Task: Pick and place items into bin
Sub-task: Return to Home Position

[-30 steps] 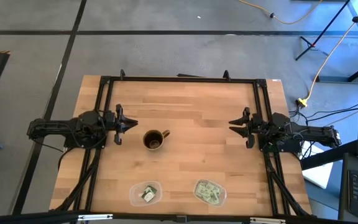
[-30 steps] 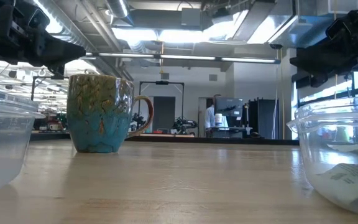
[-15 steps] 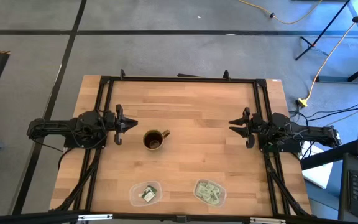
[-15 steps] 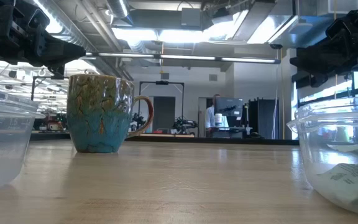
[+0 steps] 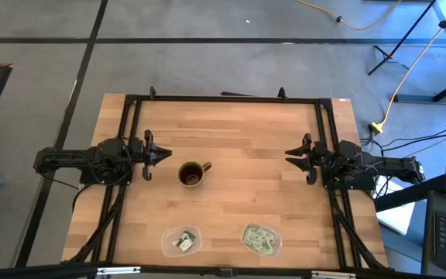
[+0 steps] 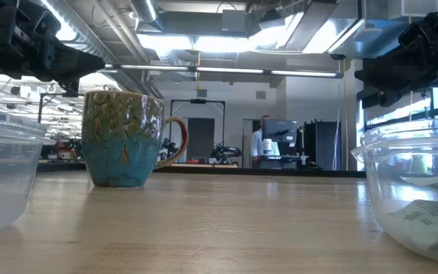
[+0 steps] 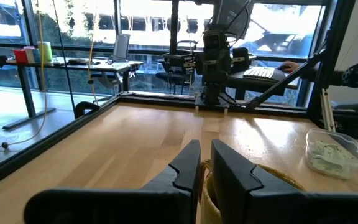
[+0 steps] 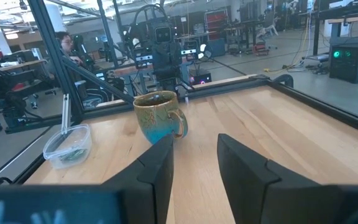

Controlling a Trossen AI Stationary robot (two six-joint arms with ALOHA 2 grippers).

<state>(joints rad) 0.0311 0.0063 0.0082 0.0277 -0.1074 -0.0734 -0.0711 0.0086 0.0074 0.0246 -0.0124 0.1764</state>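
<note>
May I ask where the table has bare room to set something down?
The table's far half beyond the mug is bare, as is the stretch between mug and right gripper. Crowded: the near edge, with the left bin and right bin, and the mug beside the left gripper.

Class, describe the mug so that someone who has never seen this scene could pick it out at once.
Seen from above, find the wooden table framed by black rails. Left of its centre, close to the tip of the left gripper, stands the mug. Unlike the clear left bin and right bin at the table's lower edge, it is opaque, mottled brown over teal, and has a handle.
</note>
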